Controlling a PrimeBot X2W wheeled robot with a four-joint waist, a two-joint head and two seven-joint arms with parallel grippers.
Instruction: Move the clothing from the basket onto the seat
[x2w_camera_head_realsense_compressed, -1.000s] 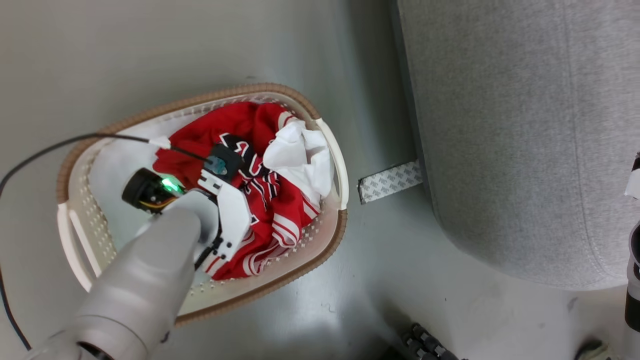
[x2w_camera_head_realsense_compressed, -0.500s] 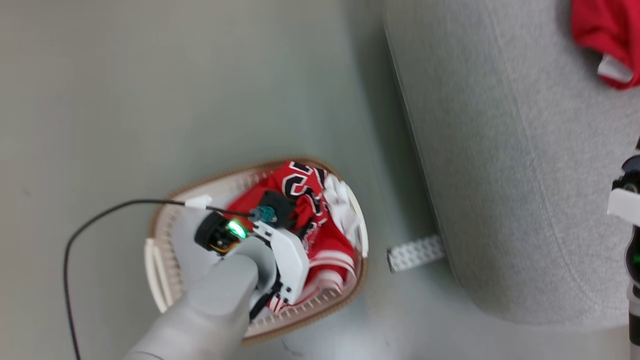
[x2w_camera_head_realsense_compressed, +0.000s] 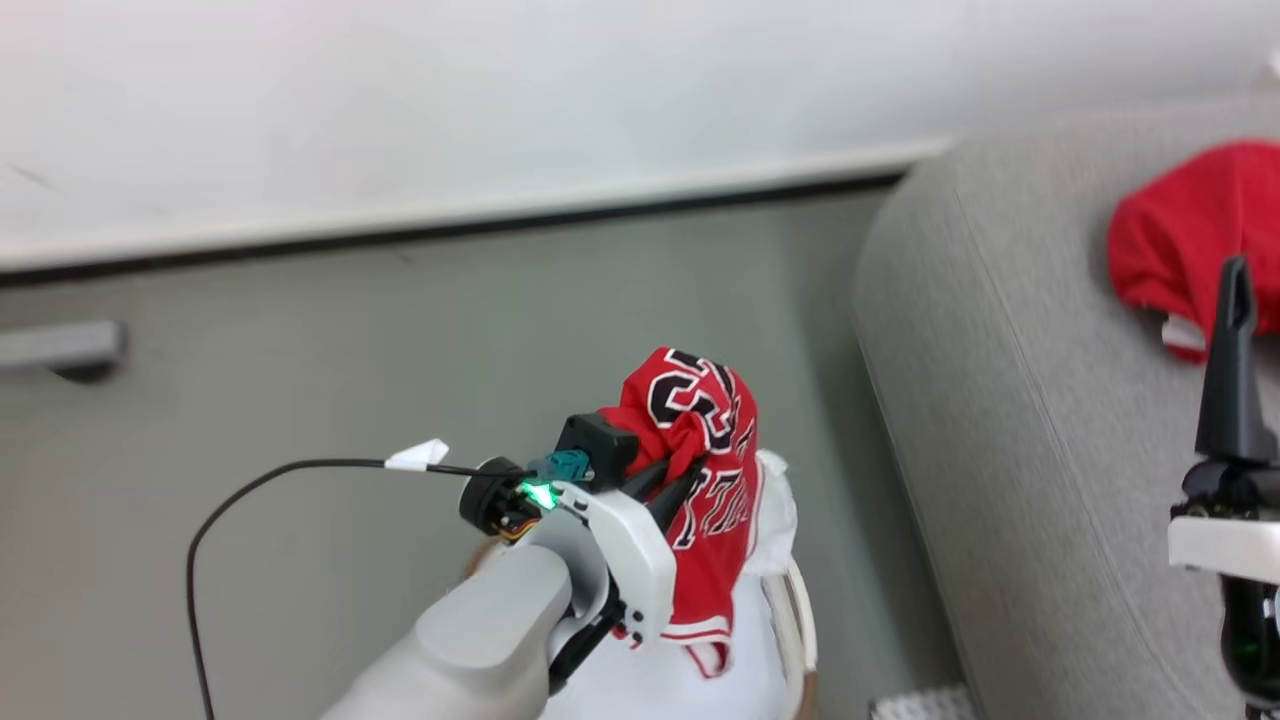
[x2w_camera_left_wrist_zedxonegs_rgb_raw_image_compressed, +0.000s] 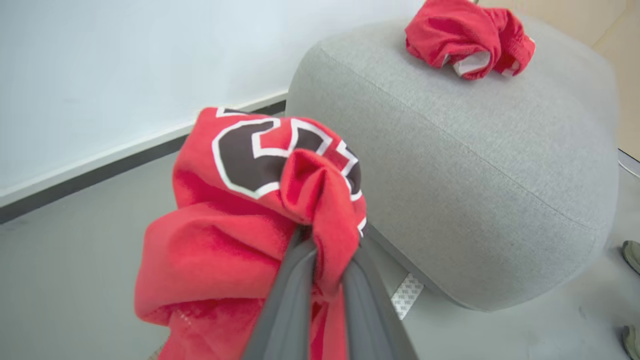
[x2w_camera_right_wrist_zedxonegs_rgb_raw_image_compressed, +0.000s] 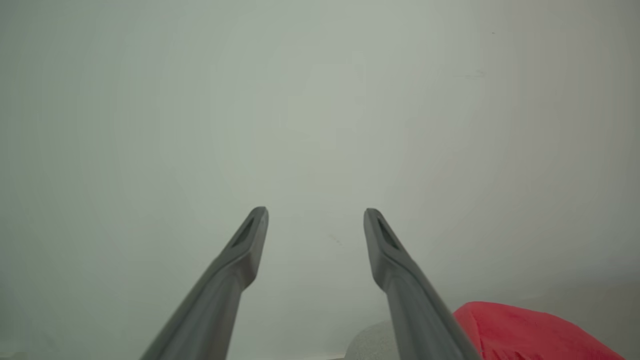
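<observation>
jersey (x2w_camera_left_wrist_zedxonegs_rgb_raw_image_compressed: 240, 200): red, blk numerals, bunched, hanging over basket (x2w_camera_head_realsense_compressed: 803, 640)
2nd red garment (x2w_camera_head_realsense_compressed: 1190, 230): crumpled on grey seat (x2w_camera_head_realsense_compressed: 1000, 400), far right
white garment (x2w_camera_head_realsense_compressed: 778, 505): in basket

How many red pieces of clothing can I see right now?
2. One red jersey hangs pinched in the left gripper above the basket; the other red garment lies on the grey sofa. More could be hidden in the basket.
</observation>
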